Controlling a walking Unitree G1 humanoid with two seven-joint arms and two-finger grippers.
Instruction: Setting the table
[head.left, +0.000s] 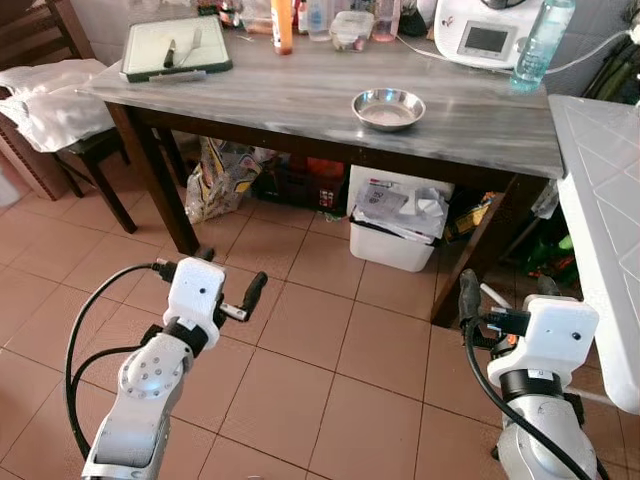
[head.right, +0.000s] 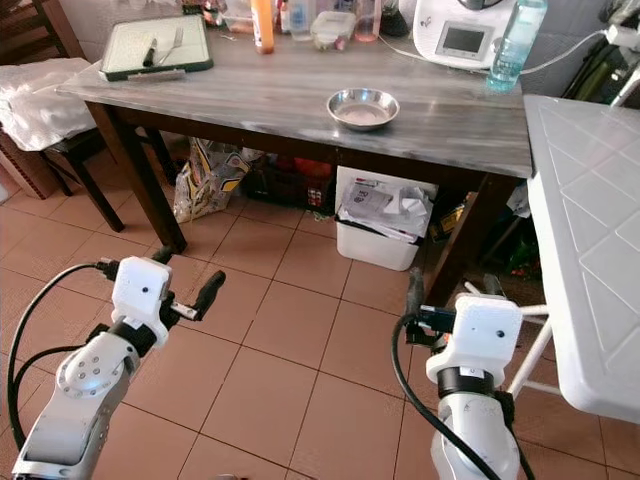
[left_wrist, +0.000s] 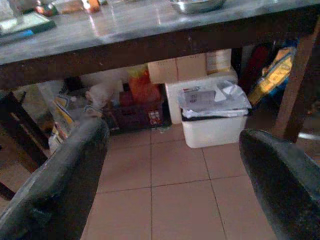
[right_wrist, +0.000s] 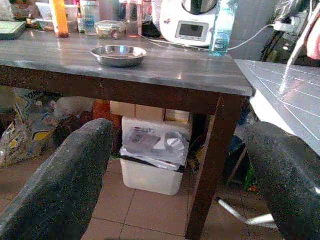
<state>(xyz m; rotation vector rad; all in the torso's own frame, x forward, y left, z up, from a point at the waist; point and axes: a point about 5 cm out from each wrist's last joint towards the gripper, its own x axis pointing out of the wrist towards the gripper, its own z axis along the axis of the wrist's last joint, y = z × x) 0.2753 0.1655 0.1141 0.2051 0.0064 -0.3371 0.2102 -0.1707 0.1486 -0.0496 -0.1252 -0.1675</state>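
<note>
Closest in, two silver arms reach out over the tiled floor (head.left: 330, 370). The left gripper (head.left: 232, 288) sits low at about 7 o'clock in the head view, jaws released, black fingers (left_wrist: 65, 175) spread wide with nothing between them. The right gripper (head.left: 468, 300) sits at about 5 o'clock, jaws likewise released, fingers (right_wrist: 60, 175) wide apart and empty.

Both hang a little above the level of the worktop (head.left: 300, 100), well apart from everything on it. One steel bowl (head.left: 388, 108) rests on that grey worktop near its front edge, at roughly 12 o'clock from the right gripper and 1 o'clock from the left, well beyond both.

Further back, at 11 o'clock, one green-rimmed tray (head.left: 176, 47) lies near the worktop's left corner, cutlery on it, count hard to tell. One orange bottle (head.left: 282, 26), one clear water bottle (head.left: 543, 42) and one white kitchen machine (head.left: 486, 32) stand along the far edge.

Under the worktop: one white bin (head.left: 397, 225), stuffed with paper. One white folding table (head.left: 605, 230) edges in at 3 o'clock.
</note>
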